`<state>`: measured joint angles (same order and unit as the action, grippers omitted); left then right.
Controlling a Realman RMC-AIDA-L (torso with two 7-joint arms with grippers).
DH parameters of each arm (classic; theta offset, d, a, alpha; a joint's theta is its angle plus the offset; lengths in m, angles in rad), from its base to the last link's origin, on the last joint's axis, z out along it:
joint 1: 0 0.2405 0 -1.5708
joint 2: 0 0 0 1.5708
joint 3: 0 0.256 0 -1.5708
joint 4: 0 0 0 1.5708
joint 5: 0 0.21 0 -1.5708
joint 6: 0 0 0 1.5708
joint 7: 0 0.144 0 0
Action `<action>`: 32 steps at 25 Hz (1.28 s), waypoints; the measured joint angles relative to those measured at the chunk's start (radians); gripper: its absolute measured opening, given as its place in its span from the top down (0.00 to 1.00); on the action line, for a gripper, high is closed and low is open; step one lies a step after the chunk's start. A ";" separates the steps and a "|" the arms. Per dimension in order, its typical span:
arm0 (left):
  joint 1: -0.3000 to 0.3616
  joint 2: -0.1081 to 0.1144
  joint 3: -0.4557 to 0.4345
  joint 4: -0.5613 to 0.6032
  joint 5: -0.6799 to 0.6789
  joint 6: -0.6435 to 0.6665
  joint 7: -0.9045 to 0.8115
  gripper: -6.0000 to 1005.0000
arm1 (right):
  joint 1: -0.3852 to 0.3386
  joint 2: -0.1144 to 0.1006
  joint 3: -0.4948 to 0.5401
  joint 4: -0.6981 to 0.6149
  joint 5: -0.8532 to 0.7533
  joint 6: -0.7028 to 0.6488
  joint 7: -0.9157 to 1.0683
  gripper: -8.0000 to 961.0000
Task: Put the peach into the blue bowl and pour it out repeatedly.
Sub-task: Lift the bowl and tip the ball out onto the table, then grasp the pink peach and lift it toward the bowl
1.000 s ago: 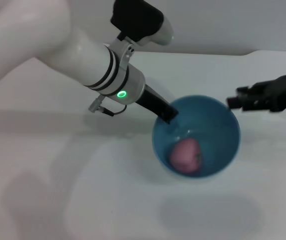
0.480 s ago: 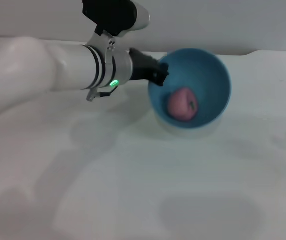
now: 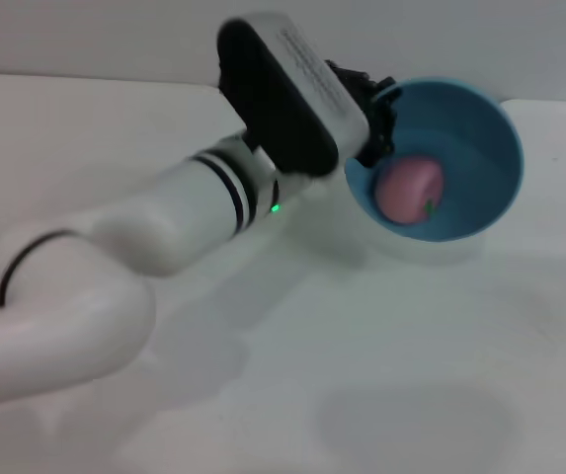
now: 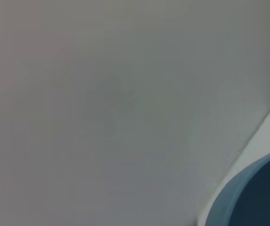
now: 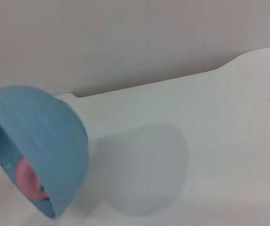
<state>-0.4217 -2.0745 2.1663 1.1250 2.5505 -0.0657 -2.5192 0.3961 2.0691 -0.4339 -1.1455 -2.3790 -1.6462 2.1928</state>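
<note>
My left gripper (image 3: 373,107) is shut on the left rim of the blue bowl (image 3: 480,148) and holds it tilted on its side above the white table, its mouth facing the head camera. The pink peach (image 3: 409,190) lies inside against the lower wall. In the right wrist view the blue bowl (image 5: 45,136) shows from its outer side, with the peach (image 5: 28,181) at its open edge. The left wrist view shows only a piece of the bowl's rim (image 4: 248,193). My right gripper is out of view.
The white table (image 3: 381,375) spreads below the bowl, whose shadow falls on it. A grey wall (image 3: 115,35) stands behind the table. My left arm (image 3: 115,267) reaches across the left half of the table.
My left gripper has lifted the bowl up, back and to the right and tipped it further. The peach has stayed inside. My right gripper has drawn out of view to the right.
</note>
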 joint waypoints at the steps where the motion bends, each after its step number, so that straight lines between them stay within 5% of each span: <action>1: 0.006 -0.002 0.021 -0.010 0.008 -0.045 0.031 0.99 | 0.000 0.000 0.003 0.000 0.000 0.000 -0.001 0.44; 6: 0.016 -0.004 0.137 -0.078 -0.010 -0.245 0.247 0.99 | -0.001 -0.001 0.006 0.000 -0.001 0.000 -0.001 0.44; 13: -0.012 -0.004 0.317 -0.177 -0.257 -0.541 0.657 0.99 | 0.008 -0.003 0.006 0.004 -0.001 0.002 -0.002 0.44; 18: -0.044 -0.004 0.400 -0.228 -0.385 -0.622 0.785 1.00 | 0.009 -0.003 -0.004 0.006 0.002 0.005 -0.002 0.44; 27: -0.068 -0.004 0.352 -0.220 -0.582 -0.565 0.779 1.00 | 0.017 -0.002 -0.056 0.038 0.006 0.000 -0.004 0.44; 32: -0.075 0.003 0.107 -0.146 -0.767 -0.253 0.779 1.00 | 0.030 -0.003 -0.107 0.070 0.006 0.005 -0.004 0.44</action>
<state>-0.4967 -2.0717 2.2730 0.9787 1.7836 -0.3187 -1.7406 0.4259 2.0659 -0.5410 -1.0756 -2.3729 -1.6414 2.1889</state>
